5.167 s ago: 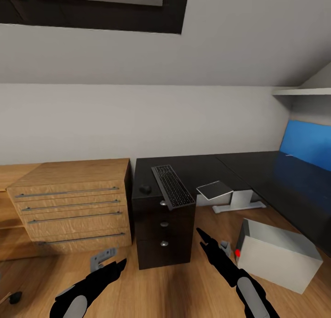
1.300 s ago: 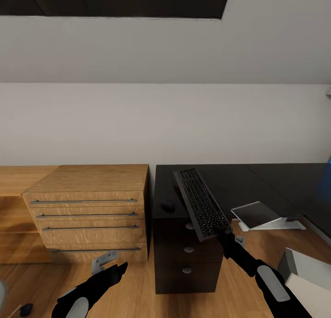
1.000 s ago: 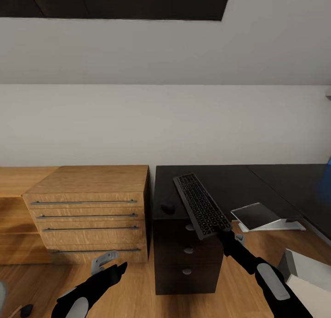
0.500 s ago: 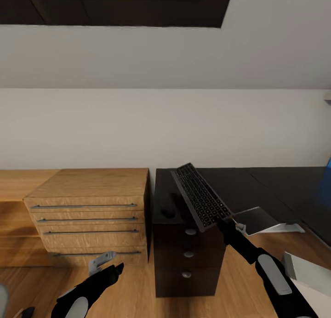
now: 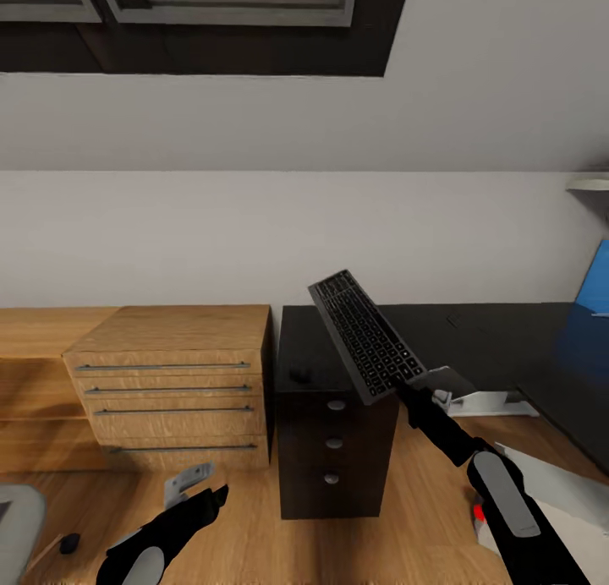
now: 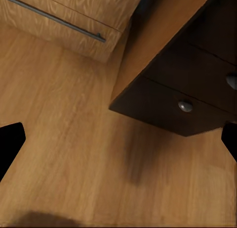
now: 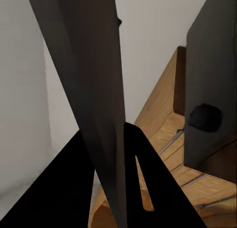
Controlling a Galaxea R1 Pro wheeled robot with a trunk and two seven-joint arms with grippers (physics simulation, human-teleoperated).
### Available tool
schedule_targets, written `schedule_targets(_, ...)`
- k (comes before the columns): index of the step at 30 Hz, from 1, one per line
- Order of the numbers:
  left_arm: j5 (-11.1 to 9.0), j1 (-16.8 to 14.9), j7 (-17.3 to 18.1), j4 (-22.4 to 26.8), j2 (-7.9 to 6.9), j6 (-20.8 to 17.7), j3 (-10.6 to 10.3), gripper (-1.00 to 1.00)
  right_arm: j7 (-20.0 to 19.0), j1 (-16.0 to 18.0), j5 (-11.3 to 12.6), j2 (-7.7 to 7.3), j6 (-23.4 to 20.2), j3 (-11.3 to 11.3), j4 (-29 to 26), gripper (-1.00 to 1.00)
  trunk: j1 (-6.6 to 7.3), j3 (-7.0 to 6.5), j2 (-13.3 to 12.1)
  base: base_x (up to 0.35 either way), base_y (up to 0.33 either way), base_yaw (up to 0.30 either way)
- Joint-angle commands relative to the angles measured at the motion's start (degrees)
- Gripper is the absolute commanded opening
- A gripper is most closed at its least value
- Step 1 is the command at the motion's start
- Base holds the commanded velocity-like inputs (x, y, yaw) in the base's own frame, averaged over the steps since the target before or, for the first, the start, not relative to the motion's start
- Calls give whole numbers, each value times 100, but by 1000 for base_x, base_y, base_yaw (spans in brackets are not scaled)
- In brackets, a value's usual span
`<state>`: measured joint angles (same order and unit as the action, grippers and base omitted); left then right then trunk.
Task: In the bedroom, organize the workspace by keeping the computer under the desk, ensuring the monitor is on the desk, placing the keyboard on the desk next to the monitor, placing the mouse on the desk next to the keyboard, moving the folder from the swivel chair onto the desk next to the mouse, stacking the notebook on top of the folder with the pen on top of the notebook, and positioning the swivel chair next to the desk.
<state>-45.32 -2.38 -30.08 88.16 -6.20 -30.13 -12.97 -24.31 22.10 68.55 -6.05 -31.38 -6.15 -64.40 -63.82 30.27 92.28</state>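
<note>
No readable text, labels or nos. anywhere; keyboard (image 5: 366, 337) key legends too small to read.

the right end effector (image 5: 404, 390) grips the near end of the keyboard (image 5: 364, 335), which tilts up above the table (image 5: 474, 336). the mouse (image 5: 299, 373) sits on the table's left end. the left end effector (image 5: 203, 486) hangs over the floor (image 5: 254, 543), beside the wood drawers (image 5: 169, 386).
</note>
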Motion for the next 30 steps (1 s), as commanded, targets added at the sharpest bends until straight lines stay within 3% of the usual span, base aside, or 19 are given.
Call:
schedule_targets(1, -55, -3, -59, 9, -5, 0, -12, 100, 135, -33, 54, 15, -46, -10, -113, -100, 26, -12, -38, -250, -144, 0)
schedule_targets(3, -50, -3, -59, 9, -4, 8, -12, 100, 639, -143, 48, 109, -39, -14, -469, -100, 70, -48, -118, -105, -65, 0)
schedule_targets(6, -48, -5, -59, 9, -1, 21, -13, 100, 978, -305, 83, 196, -72, -18, -824, -100, 136, -102, -238, -45, -28, 0)
schedule_targets(10, -48, -3, -59, 9, -4, 30, -13, 100, 980, -489, 349, 222, -188, -24, -1100, -100, 224, -174, -399, -13, -8, 0)
schedule_targets(11, -48, -5, -61, 9, -4, 31, -13, 100, 933, -539, 604, 220, -263, -25, -1149, -100, 246, -192, -439, -4, -2, 0)
schedule_targets(14, -48, -4, -66, 9, -4, 37, -13, 100, 906, -577, 871, 219, -355, -26, -1182, -100, 312, -246, -559, -2, -1, 0)
schedule_targets(23, -70, -4, -49, 9, -4, 17, -13, 100, 879, -601, 1034, 249, -440, -23, -1192, -100, 356, -282, -639, 0, 0, 0)
schedule_targets(25, -73, -6, -21, -213, -10, 29, -20, 100, 881, -601, 1024, 237, -458, -26, -1189, -100, 356, -282, -639, 0, 0, 0)
schedule_targets(26, 110, -2, -6, -1757, -35, 494, -159, 100, 884, -601, 1012, 231, -457, -29, -1190, -100, 356, -282, -639, 0, 0, -233)
schedule_targets(27, 158, -1, 3, -1905, -35, 636, -165, 100, 884, -601, 1012, 232, -457, -29, -1190, -100, 356, -282, -639, 0, 0, -239)
schedule_targets(28, 327, 0, 95, -2345, -28, 1124, -215, 100, 886, -601, 1012, 241, -452, -28, -1171, -100, 356, -282, -639, 0, 0, -251)
schedule_targets(30, 516, 0, 305, -2687, -30, 1611, -351, 100, 889, -601, 1013, 247, -444, -25, -1110, -100, 356, -282, -639, 0, 0, -255)
